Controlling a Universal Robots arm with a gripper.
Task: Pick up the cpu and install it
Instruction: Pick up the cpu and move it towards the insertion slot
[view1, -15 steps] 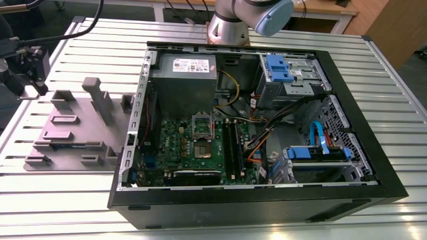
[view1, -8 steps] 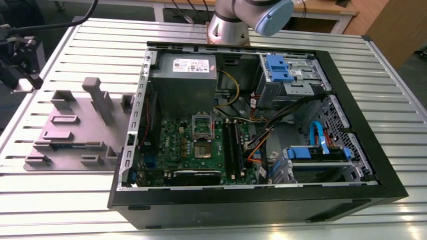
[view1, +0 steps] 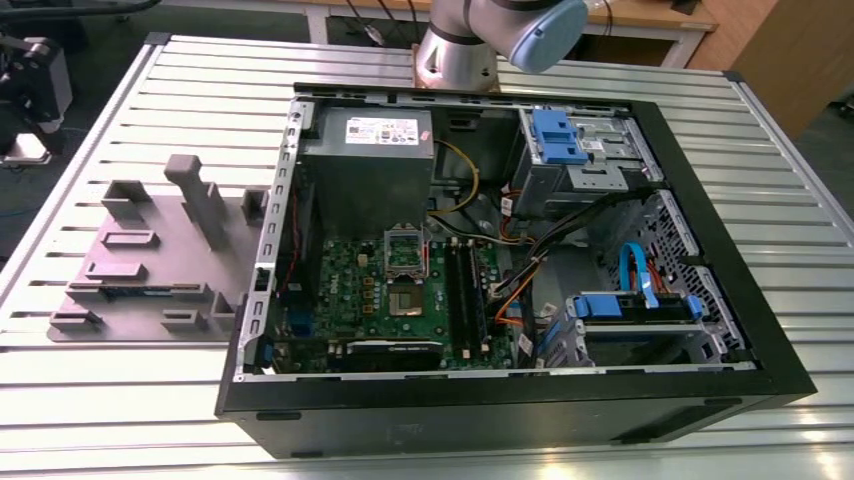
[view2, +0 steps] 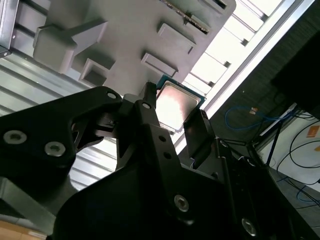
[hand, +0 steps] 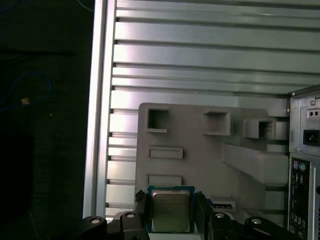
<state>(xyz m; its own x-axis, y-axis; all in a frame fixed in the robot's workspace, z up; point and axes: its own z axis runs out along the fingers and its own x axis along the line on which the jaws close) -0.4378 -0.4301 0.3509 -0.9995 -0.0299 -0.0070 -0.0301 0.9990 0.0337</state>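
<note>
In both wrist views the cpu (hand: 170, 210) (view2: 176, 104), a small square chip with a silvery top and a green rim, sits between my two black fingers. My gripper (hand: 171, 207) (view2: 175, 114) is shut on it, one finger (hand: 141, 212) on each side. The chip hangs well above the grey holder plate (hand: 200, 150) (view1: 147, 260), clear of its recesses. In the exterior view the motherboard's metal-framed socket (view1: 403, 298) lies inside the open computer case (view1: 534, 400), with its load frame (view1: 404, 248) standing raised behind it.
The slatted metal table (view1: 160, 400) carries the case and the holder plate. A thin green memory stick (view1: 140, 292) lies in the plate. A grey power-supply box (view1: 367, 150), drive cages (view1: 574, 150) and loose cables (view1: 534, 260) crowd the case. The arm's base (view1: 461, 50) stands behind it.
</note>
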